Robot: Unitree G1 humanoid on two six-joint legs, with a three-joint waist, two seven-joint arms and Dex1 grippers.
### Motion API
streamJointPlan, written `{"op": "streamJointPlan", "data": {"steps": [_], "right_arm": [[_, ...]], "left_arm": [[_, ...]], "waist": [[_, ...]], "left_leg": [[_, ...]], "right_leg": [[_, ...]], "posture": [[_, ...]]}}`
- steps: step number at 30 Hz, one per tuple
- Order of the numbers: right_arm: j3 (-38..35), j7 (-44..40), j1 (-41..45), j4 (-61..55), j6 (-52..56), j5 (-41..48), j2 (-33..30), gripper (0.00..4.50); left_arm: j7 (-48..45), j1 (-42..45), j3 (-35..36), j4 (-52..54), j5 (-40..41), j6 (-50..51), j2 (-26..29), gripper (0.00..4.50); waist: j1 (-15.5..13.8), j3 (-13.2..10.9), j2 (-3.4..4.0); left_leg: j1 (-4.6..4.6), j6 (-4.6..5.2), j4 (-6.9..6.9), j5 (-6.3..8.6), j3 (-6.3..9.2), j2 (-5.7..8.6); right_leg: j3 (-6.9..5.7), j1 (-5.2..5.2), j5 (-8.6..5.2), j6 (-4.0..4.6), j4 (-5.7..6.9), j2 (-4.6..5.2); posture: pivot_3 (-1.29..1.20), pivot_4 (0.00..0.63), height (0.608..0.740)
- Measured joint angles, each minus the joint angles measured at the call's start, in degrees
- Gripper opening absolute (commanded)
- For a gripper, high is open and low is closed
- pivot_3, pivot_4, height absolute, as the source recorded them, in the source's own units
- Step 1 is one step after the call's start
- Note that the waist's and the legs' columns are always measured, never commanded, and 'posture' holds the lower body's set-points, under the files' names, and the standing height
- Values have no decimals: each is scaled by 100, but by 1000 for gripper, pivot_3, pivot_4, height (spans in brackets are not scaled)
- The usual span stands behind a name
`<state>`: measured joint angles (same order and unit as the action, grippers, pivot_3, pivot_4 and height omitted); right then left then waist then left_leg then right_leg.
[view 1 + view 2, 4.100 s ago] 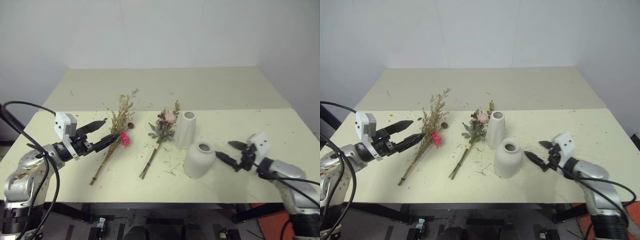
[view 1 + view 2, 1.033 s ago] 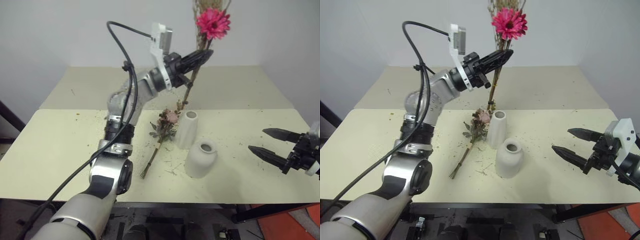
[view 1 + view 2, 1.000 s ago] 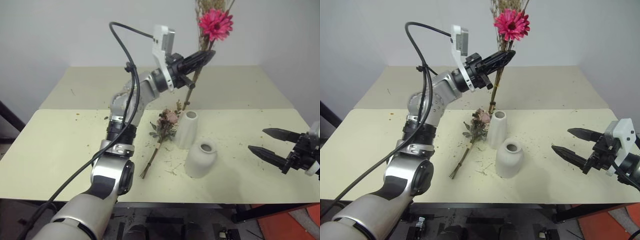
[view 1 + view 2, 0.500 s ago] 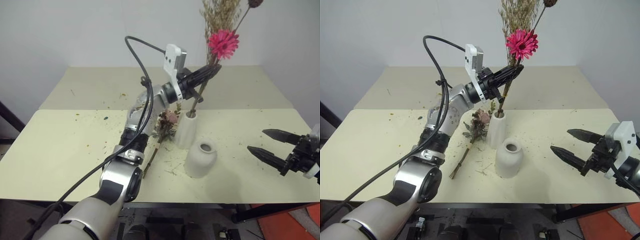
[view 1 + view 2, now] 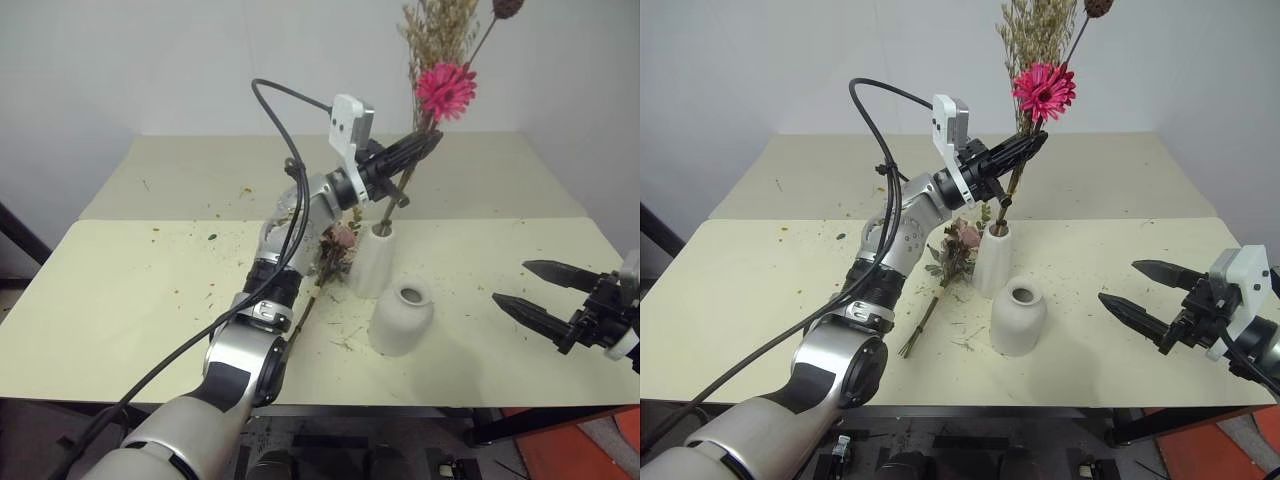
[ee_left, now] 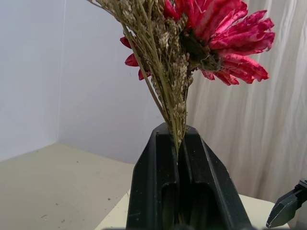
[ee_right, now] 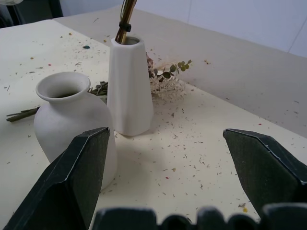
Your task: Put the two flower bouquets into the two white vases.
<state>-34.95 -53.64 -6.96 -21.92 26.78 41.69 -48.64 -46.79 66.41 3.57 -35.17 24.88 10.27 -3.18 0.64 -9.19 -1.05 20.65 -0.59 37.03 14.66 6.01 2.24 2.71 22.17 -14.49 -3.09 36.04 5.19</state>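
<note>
A: What had just changed?

B: The left gripper (image 5: 1015,152), clamped on the grass bunch (image 5: 1035,60), had lowered its stems into the tall vase (image 5: 991,262) at frame centre. One bouquet was nearly placed.

A: And the rest?

B: The squat vase (image 5: 1017,316) below it was empty; the roses (image 5: 960,240) lay left of the vases. The right gripper (image 5: 1143,293), lower right, gaped wide, holding nothing.

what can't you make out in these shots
- How deep the dried bouquet stems sit: hidden inside the tall vase, head views.
- Rose bouquet: partly behind the left arm and tall vase.
- Inside of the squat vase: dark in the right wrist view.
- Dried bouquet's top: cut off in the left wrist view.
</note>
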Motion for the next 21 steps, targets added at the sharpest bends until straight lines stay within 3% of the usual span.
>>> {"op": "streamJointPlan", "data": {"steps": [21], "right_arm": [[1, 165, -41, -9, 0, 10, 15, 4500]], "left_arm": [[128, 166, 251, -520, 5, -125, -75, 17]], "waist": [[5, -2, -3]], "left_leg": [[-2, 0, 0, 0, -1, 0]], "right_leg": [[0, -1, 0, 0, 1, 0]], "posture": [[0, 150, 740]]}}
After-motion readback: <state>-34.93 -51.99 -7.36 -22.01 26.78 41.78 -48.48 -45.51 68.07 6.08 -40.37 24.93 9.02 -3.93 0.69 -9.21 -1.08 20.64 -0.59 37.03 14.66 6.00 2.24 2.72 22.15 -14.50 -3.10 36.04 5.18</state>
